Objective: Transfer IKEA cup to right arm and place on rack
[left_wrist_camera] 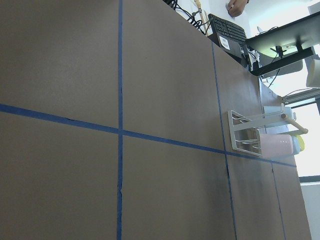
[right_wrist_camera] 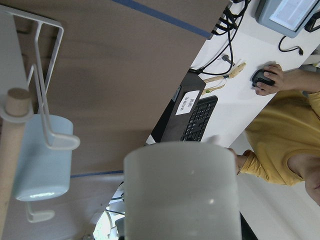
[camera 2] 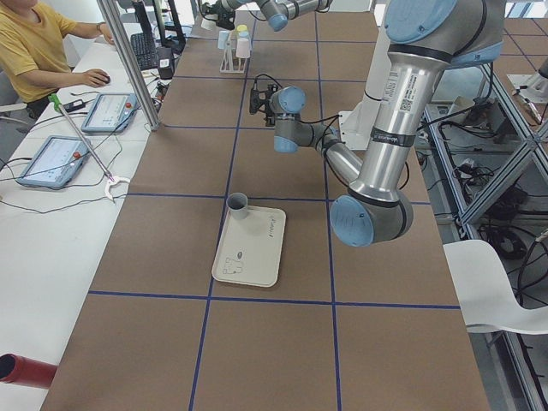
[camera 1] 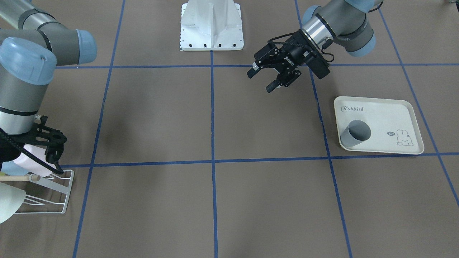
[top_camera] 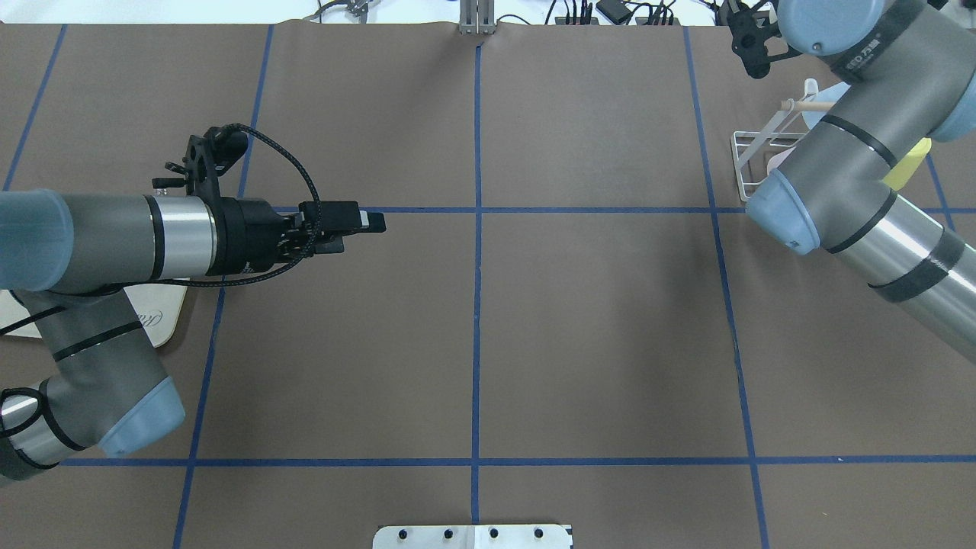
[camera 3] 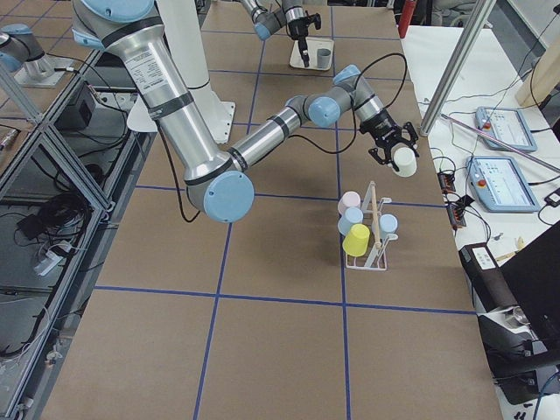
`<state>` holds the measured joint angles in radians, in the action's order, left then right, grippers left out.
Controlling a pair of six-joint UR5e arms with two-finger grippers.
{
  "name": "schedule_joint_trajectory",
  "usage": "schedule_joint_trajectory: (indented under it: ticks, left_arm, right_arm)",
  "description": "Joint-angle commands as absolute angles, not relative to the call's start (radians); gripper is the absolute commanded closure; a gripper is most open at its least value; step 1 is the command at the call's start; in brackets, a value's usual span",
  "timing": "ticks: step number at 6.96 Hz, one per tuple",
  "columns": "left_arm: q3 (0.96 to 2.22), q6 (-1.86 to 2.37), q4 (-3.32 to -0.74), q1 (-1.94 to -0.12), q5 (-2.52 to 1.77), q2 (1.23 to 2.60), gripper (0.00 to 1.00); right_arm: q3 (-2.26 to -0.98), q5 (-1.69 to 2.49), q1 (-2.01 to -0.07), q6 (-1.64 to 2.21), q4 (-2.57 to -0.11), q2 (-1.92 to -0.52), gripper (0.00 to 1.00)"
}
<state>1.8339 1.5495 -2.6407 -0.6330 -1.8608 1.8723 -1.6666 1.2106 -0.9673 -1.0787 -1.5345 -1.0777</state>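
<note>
The IKEA cup (camera 3: 405,161) is white and held in the air by my right gripper (camera 3: 393,156), which is shut on it, just beyond the rack (camera 3: 374,229) on the operators' side. In the right wrist view the cup (right_wrist_camera: 180,200) fills the lower middle, with the rack's white wire (right_wrist_camera: 46,100) and wooden rod (right_wrist_camera: 12,150) at the left. The front view shows the rack (camera 1: 53,195) at the lower left and the cup (camera 1: 7,204) at the edge. My left gripper (camera 1: 263,79) hangs open and empty over the table, far from the rack.
Pink (camera 3: 350,201), light blue (camera 3: 388,224) and yellow (camera 3: 356,239) cups hang on the rack. A grey cup (camera 1: 355,133) stands on the cream rabbit tray (camera 1: 394,118). A person in a yellow shirt (camera 2: 26,43) sits at the side desk with tablets and a keyboard (right_wrist_camera: 200,117).
</note>
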Motion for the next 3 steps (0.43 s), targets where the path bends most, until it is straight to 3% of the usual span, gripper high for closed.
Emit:
schedule_joint_trajectory:
  ticks: [1,3]
  left_arm:
    - [1.835,1.551,-2.645,-0.632,-1.859,1.864,0.0]
    - [1.836,1.552,-2.645,-0.632,-1.845,1.864,0.0]
  right_arm:
    - [-1.649,1.236,-0.971,-1.091,-1.428,-1.156,0.96]
    - [-1.6,1.242,-0.971,-1.092,-1.381,-1.158,0.92]
